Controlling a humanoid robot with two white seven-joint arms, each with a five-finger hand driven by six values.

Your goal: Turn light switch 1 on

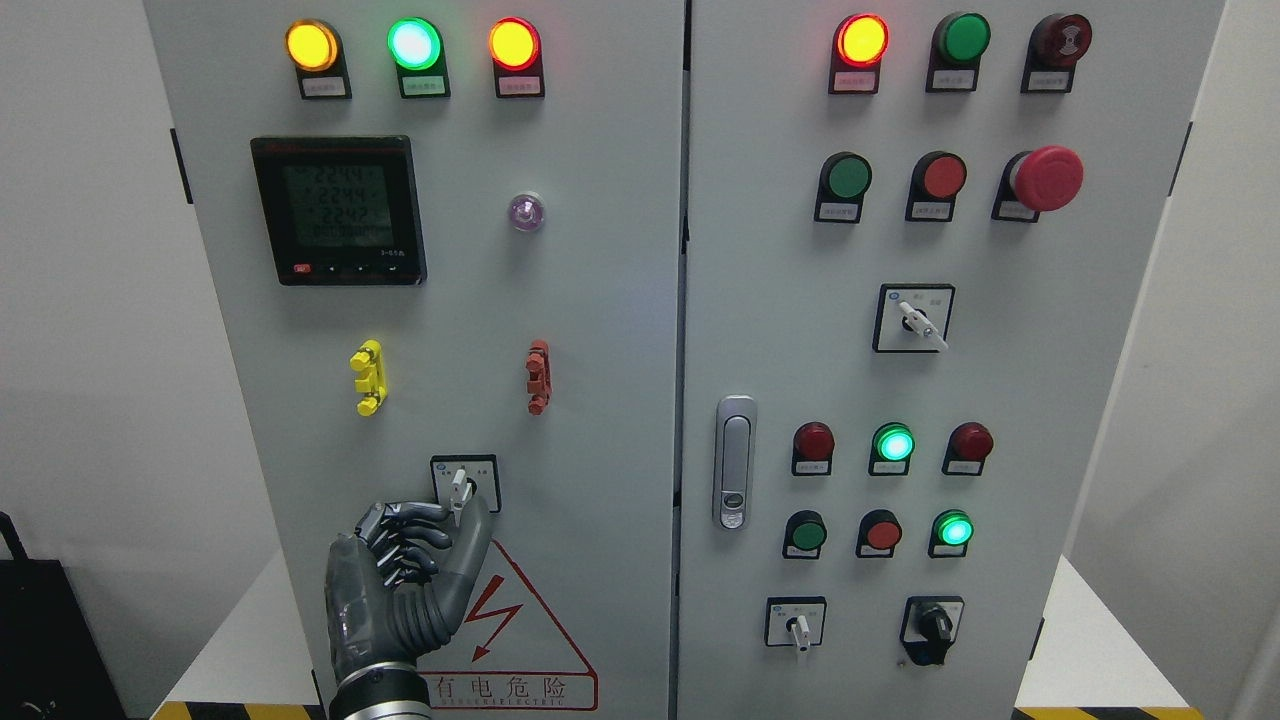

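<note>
A small rotary switch (459,484) with a white lever sits in a black-framed plate low on the left cabinet door (600,330). Its lever points straight up. My left hand (462,514), dark grey with jointed fingers, rises from the bottom edge just below the switch. The curled fingers (420,516) press in from the left and the thumb (478,545) from the right, pinching the lever's lower end. The switch plate's lower left corner is hidden by the fingers. The right arm is out of view.
Above the switch are a yellow clip (368,377), a red clip (538,376), a digital meter (338,210) and lit lamps. The right door carries a latch handle (735,462), push buttons, a red emergency stop (1046,178) and three more rotary switches. A red warning triangle (515,640) lies beside my hand.
</note>
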